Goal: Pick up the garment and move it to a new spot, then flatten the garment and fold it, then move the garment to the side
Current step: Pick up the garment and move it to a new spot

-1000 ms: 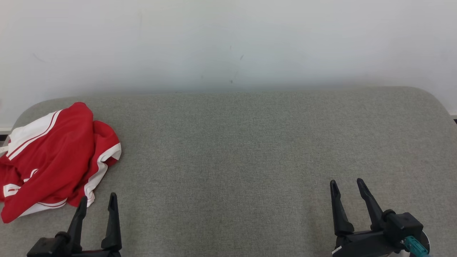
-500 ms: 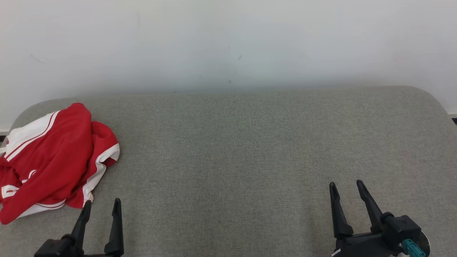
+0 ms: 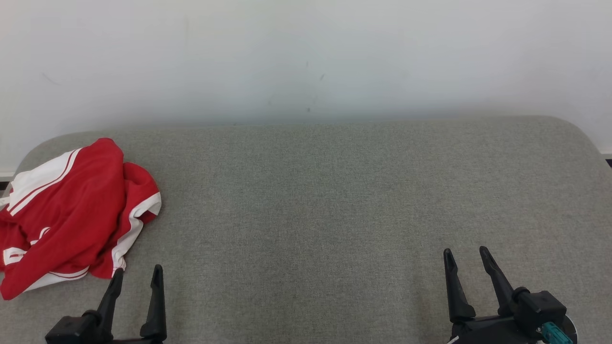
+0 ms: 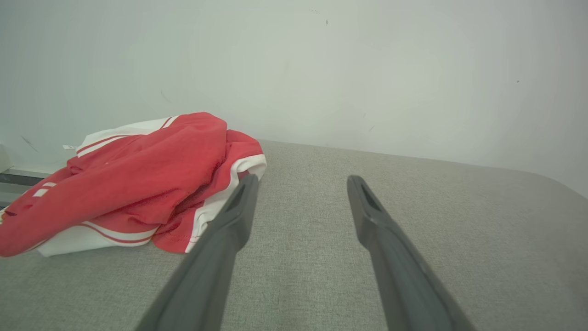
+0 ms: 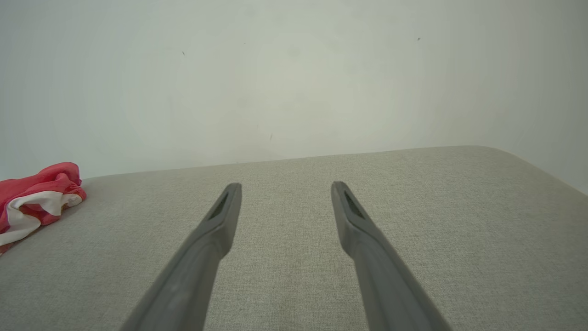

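Note:
The garment (image 3: 71, 210) is a red piece with white trim, lying crumpled at the left end of the grey padded table (image 3: 334, 200). My left gripper (image 3: 137, 271) stands open just in front of the garment's near right corner, with nothing between its fingers. In the left wrist view the garment (image 4: 138, 179) lies left of the open left gripper (image 4: 301, 181). My right gripper (image 3: 464, 251) is open and empty near the front right of the table. The right wrist view has the garment (image 5: 36, 197) far off at its left edge, well away from the open right gripper (image 5: 285, 186).
A pale wall (image 3: 306, 57) rises directly behind the table. The table's rounded far corners curve down at the left and right. Bare grey fabric stretches between the garment and my right gripper.
Both grippers have sunk a little lower toward the bottom of the head view, the left one also shifting slightly right. The garment lies where it was.

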`<state>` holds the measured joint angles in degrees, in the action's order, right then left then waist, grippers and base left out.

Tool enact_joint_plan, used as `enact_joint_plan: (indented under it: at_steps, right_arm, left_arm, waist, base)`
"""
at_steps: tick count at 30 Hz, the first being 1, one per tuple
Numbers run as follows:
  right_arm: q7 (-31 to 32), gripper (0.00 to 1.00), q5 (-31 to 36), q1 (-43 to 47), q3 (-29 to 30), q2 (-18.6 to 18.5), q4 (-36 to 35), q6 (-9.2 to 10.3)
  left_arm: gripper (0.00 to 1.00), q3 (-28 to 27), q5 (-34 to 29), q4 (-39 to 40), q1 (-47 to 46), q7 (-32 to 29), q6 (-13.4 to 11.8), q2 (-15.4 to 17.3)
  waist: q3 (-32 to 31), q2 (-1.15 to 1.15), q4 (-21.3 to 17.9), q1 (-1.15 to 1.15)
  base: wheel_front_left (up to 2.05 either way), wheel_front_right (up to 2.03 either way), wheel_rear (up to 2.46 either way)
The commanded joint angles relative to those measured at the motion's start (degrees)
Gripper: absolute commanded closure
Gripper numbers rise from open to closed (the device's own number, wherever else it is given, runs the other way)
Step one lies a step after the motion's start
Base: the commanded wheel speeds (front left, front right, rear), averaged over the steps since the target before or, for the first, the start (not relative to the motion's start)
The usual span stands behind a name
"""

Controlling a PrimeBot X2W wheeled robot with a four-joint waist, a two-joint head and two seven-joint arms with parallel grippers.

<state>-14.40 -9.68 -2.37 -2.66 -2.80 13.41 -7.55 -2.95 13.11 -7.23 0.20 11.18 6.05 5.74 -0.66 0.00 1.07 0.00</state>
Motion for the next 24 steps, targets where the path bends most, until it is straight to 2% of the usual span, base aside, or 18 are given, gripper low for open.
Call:
enact_joint_plan:
  at_steps: [1,13,24]
  right_arm:
    - [0.16,0.0,-0.28,0.28,0.05,-0.15,-0.16,0.12]
    - [0.56,0.0,-0.34,0.72,0.25,-0.15,-0.19,0.12]
    - [0.16,0.0,-1.51,0.28,-0.71,-0.14,0.74,0.12]
  left_arm:
    - [0.0,0.02,0.05,0.33,0.43,-0.07,-0.25,0.33]
    - [0.0,0.49,-0.09,0.28,0.45,-0.2,-1.09,0.86]
    - [0.0,0.48,-0.47,-0.66,-0.95,0.39,-2.11,1.83]
  waist:
    - [-0.01,0.0,0.0,0.0]
    - [0.27,0.0,0.73,0.0]
    - [0.55,0.0,6.14,0.0]
  base:
    - [0.0,0.0,0.0]
    - [0.0,0.0,0.0]
    - [0.0,0.0,0.0]
